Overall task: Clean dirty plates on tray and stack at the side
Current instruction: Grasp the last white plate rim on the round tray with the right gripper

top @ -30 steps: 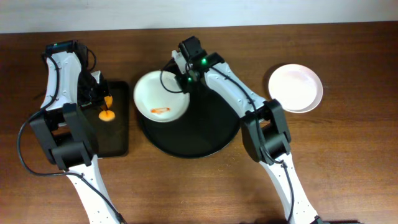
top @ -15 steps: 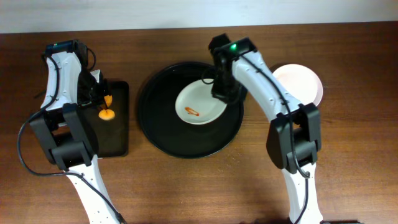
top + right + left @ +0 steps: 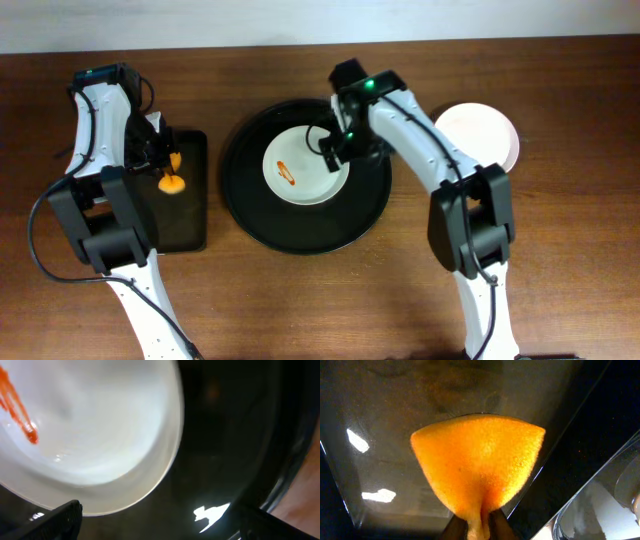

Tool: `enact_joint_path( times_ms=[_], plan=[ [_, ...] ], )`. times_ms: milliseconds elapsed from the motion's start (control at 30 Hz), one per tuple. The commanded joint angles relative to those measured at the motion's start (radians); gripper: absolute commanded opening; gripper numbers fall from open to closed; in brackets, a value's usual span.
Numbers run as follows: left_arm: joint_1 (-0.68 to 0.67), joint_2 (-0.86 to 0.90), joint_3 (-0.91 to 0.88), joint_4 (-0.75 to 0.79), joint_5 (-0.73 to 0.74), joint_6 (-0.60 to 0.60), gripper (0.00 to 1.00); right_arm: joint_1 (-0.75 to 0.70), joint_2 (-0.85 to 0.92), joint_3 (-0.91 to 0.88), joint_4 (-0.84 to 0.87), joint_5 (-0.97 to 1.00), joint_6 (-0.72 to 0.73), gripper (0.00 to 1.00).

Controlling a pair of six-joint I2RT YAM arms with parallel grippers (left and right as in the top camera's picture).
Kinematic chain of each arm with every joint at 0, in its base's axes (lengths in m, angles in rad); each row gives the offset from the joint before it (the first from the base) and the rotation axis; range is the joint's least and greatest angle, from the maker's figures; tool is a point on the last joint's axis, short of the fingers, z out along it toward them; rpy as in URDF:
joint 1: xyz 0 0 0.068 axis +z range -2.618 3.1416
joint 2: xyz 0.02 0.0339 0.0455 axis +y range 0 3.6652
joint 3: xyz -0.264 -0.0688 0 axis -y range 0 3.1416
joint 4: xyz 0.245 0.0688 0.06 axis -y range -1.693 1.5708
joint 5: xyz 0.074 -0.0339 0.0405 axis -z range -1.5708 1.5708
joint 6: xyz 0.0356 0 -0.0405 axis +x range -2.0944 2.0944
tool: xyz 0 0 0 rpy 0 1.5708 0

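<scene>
The dirty plate [image 3: 303, 168] has shifted left on the tray [image 3: 255, 218], the right gripper [image 3: 333, 150] spread, probably toward the sponge [image 3: 477, 460] the left gripper [image 3: 479, 529] pinches.

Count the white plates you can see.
2. One smeared plate on the round black tray; one clean plate on the table at right, partly behind the arm. Others may hide beneath.

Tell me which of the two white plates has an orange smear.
The plate on the round black tray. The other plate, on the bare table at the right, looks plain white.
</scene>
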State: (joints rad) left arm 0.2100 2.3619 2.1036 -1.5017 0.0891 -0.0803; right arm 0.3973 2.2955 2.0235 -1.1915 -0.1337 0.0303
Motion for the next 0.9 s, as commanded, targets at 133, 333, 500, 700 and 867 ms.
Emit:
enact_joint_path(
  times_ms=[133, 333, 500, 700, 867],
  plan=[
    [0.002, -0.045, -0.005, -0.003, -0.069, -0.004, 0.16, -0.090, 0.084, -0.024, 0.193, -0.256, -0.255, 0.75],
    [0.002, -0.045, -0.005, -0.002, -0.083, -0.003, 0.19, -0.053, 0.149, -0.024, 0.264, -0.199, -0.222, 0.59],
    [0.005, -0.045, -0.005, -0.001, -0.111, 0.052, 0.45, -0.018, 0.160, -0.022, 0.282, -0.158, -0.198, 0.10],
    [0.038, -0.086, 0.019, 0.003, -0.061, 0.074, 0.62, -0.061, 0.112, 0.172, 0.076, -0.142, -0.197, 0.04],
    [0.061, -0.135, -0.003, -0.060, 0.027, 0.058, 0.80, -0.063, 0.116, 0.192, 0.035, -0.142, -0.144, 0.04]
  ],
)
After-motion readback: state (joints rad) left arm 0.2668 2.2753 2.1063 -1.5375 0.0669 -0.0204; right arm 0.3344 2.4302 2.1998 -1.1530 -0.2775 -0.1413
